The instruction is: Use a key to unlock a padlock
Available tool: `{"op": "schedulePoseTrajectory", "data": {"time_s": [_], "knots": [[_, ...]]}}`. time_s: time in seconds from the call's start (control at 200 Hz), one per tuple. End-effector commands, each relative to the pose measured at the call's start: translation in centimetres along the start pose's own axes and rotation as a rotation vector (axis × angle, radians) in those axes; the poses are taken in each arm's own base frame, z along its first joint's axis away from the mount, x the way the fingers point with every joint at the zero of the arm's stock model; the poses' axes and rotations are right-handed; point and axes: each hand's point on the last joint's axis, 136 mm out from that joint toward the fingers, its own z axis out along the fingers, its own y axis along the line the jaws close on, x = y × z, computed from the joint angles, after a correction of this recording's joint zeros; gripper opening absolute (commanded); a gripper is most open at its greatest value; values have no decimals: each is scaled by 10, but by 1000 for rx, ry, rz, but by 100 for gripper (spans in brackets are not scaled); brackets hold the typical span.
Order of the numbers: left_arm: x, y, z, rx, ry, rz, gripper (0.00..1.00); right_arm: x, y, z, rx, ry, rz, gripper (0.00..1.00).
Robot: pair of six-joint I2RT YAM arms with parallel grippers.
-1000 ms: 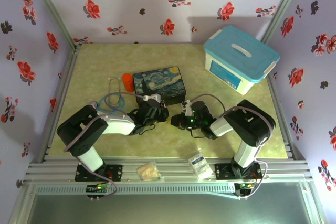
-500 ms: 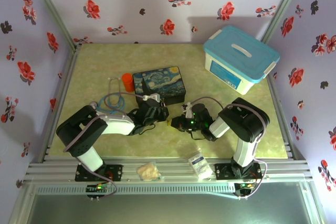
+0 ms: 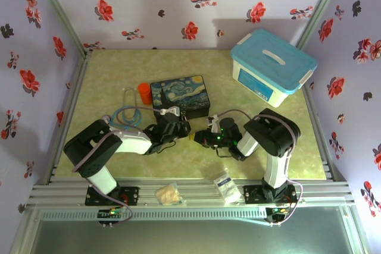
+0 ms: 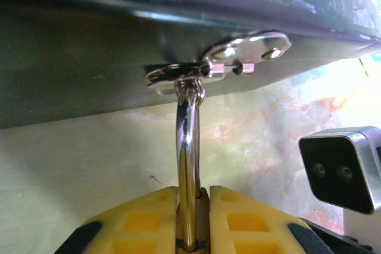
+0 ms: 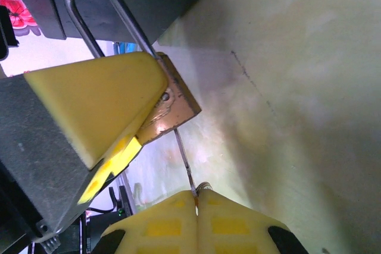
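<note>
1. On the aluminium rail (image 3: 196,197) at the near edge lie two small clear packets. One with pale contents (image 3: 168,193) lies to the left, and one with blue print (image 3: 225,184) to the right.
2. The left gripper (image 4: 196,191) has its yellow padded jaws closed tight on the tiny brass-gold padlock (image 5: 175,102). The thin silver U-shaped shackle (image 4: 188,141) rises out from between the pads.
3. The right gripper (image 5: 196,197) has its yellow pads pressed fully together, pinching the head of the very small, thin, dark metal key (image 5: 183,159). The key's shaft runs from the pads into the end face of the padlock body.
4. Seen from above, the two grippers meet nose to nose at mid-table, on the pale green mottled table top (image 3: 119,75).
5. The shackle passes through a silver hasp (image 4: 238,57) on the near wall of the dark rectangular box painted with a swirling blue-and-yellow night sky (image 3: 181,95).
6. An orange cylinder (image 3: 144,92) stands upright just left of the box. A coiled blue stethoscope (image 3: 128,113) lies near it.
7. A white plastic container with a light blue lid (image 3: 272,66) sits at the far right, well apart.
</note>
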Motion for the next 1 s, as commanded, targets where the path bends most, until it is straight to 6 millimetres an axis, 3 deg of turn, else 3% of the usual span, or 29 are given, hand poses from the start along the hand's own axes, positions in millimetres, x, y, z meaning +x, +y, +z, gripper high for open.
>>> {"op": "schedulePoseTrajectory", "data": {"time_s": [0.0, 0.125, 0.54, 0.995], "knots": [[-16, -21, -3, 91, -53, -22, 15, -8, 7, -1, -50, -25, -8, 0], [-11, -22, -1, 106, -36, -40, 14, -15, 12, -3, -86, -50, 1, 0], [-11, -18, 0, 117, -42, -55, 14, -14, 7, -13, -96, -62, 8, 0], [-8, -31, 0, 243, -45, -166, 14, -25, 27, -11, -154, -52, 32, 0]]}}
